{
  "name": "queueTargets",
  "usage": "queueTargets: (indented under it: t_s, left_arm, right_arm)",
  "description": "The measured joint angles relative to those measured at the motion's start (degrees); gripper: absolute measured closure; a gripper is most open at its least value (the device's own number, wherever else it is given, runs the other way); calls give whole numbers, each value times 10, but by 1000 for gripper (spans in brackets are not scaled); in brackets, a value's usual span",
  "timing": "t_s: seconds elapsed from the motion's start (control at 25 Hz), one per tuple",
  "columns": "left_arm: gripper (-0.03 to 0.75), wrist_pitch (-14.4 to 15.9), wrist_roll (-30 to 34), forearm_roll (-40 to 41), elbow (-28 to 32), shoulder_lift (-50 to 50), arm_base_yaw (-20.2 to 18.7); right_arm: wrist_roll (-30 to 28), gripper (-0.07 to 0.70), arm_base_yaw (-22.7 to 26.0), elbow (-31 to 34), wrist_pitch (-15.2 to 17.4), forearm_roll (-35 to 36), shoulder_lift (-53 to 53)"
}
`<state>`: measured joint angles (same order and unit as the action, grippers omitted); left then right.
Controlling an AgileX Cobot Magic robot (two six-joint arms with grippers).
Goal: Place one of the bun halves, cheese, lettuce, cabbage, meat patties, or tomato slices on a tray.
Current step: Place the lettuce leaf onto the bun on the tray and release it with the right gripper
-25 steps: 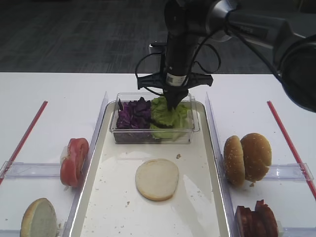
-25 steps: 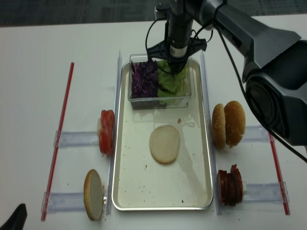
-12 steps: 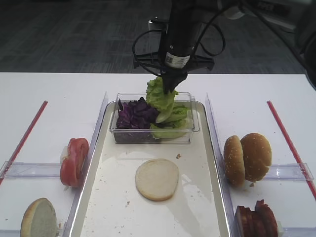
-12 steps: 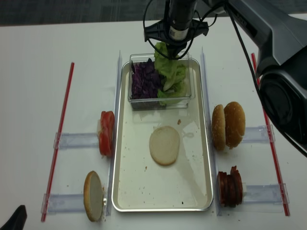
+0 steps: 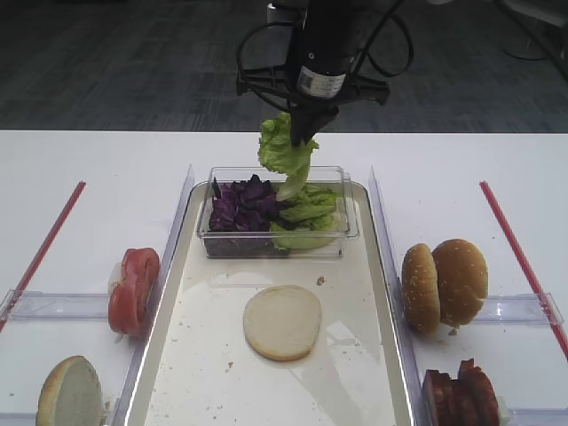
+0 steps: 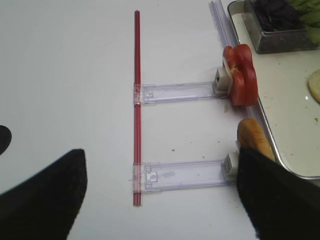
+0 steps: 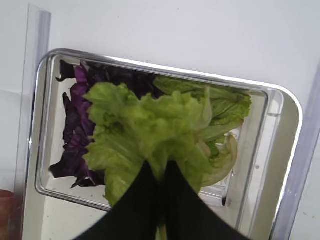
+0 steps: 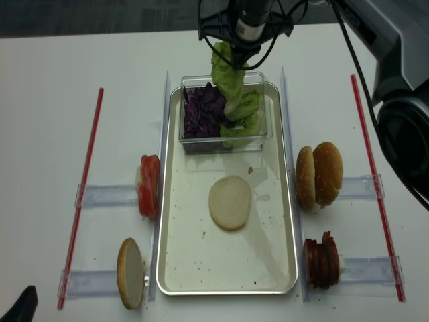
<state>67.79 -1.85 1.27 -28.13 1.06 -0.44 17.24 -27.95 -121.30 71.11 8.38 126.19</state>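
My right gripper (image 5: 303, 133) is shut on a green lettuce leaf (image 5: 282, 151) that hangs above the clear container (image 5: 277, 244) at the tray's far end. In the right wrist view the leaf (image 7: 150, 125) spreads out from the pinched fingertips (image 7: 161, 170) over purple cabbage (image 7: 75, 135) and more lettuce. The silver tray (image 5: 213, 373) holds a pale bun half (image 5: 282, 321). My left gripper (image 6: 160, 200) stands open over bare table at the left, holding nothing. Cheese is out of view.
Tomato slices (image 5: 133, 289) and a bun half (image 5: 69, 390) stand in clear holders left of the tray. Bun halves (image 5: 444, 284) and meat patties (image 5: 461, 395) stand on the right. Red strips (image 8: 84, 194) run along both outer sides.
The right gripper has risen out of the container, pulling a lettuce leaf up with it. The left gripper has not visibly moved.
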Motion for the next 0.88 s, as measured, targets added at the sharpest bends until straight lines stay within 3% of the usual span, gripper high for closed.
queueTargets:
  t_s: [0.48,0.88]
  left_arm:
    - [152,0,0,0,0,0,0]
    - [152,0,0,0,0,0,0]
  right_arm:
    - [32,575,-37,6,0,-13,-3]
    - [76,575,-81,156,-1,-48,-77]
